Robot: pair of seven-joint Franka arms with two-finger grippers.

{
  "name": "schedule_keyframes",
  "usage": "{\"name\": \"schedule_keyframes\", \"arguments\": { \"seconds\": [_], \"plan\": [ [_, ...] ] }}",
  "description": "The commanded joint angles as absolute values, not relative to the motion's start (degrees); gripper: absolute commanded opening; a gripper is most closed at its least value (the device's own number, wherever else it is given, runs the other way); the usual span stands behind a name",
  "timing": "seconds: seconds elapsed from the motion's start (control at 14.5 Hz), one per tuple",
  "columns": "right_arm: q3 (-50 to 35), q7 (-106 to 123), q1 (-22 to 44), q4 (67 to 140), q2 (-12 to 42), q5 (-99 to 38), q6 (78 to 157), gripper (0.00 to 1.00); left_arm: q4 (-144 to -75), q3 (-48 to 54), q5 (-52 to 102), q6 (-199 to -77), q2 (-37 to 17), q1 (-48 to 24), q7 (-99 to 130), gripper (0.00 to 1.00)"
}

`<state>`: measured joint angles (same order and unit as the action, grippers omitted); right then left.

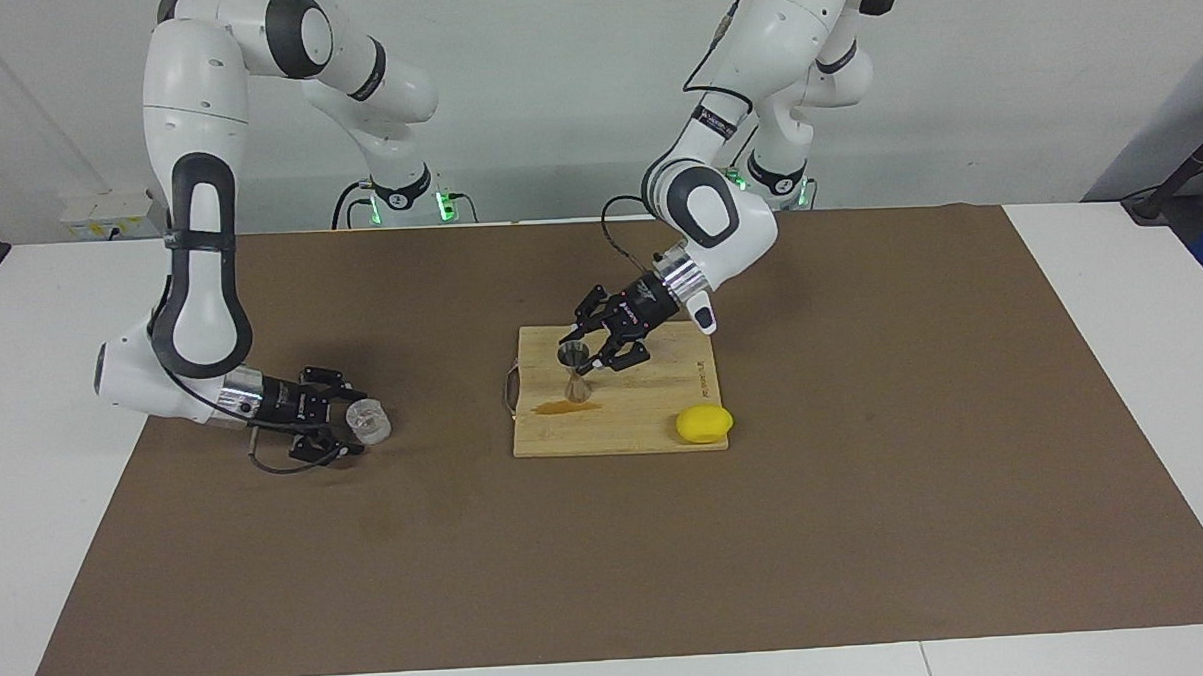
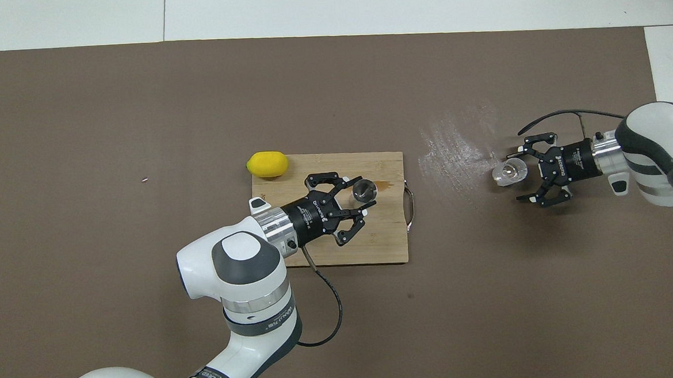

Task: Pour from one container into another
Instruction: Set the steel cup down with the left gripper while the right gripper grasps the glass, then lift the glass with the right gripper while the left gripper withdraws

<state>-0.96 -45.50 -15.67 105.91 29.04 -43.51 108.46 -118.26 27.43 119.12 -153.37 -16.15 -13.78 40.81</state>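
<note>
The clear cup [image 1: 368, 420] rests on the brown mat toward the right arm's end of the table, also in the overhead view [image 2: 509, 172]. My right gripper [image 1: 354, 423] is low at the mat, open wide, with the cup between its fingertips and not clamped; the overhead view [image 2: 521, 173] shows the same. The steel jigger [image 1: 574, 365] stands upright on the wooden cutting board [image 1: 654, 416], also seen from overhead [image 2: 364, 190]. My left gripper [image 1: 604, 349] is closed on the jigger, its fingers holding it [image 2: 355, 199].
A yellow lemon [image 1: 705, 423] lies at the board's corner farther from the robots. A brown liquid stain [image 1: 567, 407] is on the board beside the jigger. A wet patch [image 2: 455, 142] shines on the mat between board and cup. The board has a metal handle [image 2: 409, 208].
</note>
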Motion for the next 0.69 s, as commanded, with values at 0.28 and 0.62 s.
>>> {"name": "schedule_keyframes", "arguments": {
  "seconds": [0.28, 0.62],
  "plan": [
    [-1.1, -41.4, -14.9, 108.5, 27.3, -45.0, 109.7, 0.95, -116.5, 26.5, 118.5, -155.1, -18.1, -15.6, 41.4, 0.68],
    [-1.1, -39.7, -14.9, 108.2, 27.3, -45.0, 109.4, 0.42, -116.1, 26.5, 118.3, -154.6, -18.5, -14.9, 41.5, 1.00]
  ]
}}
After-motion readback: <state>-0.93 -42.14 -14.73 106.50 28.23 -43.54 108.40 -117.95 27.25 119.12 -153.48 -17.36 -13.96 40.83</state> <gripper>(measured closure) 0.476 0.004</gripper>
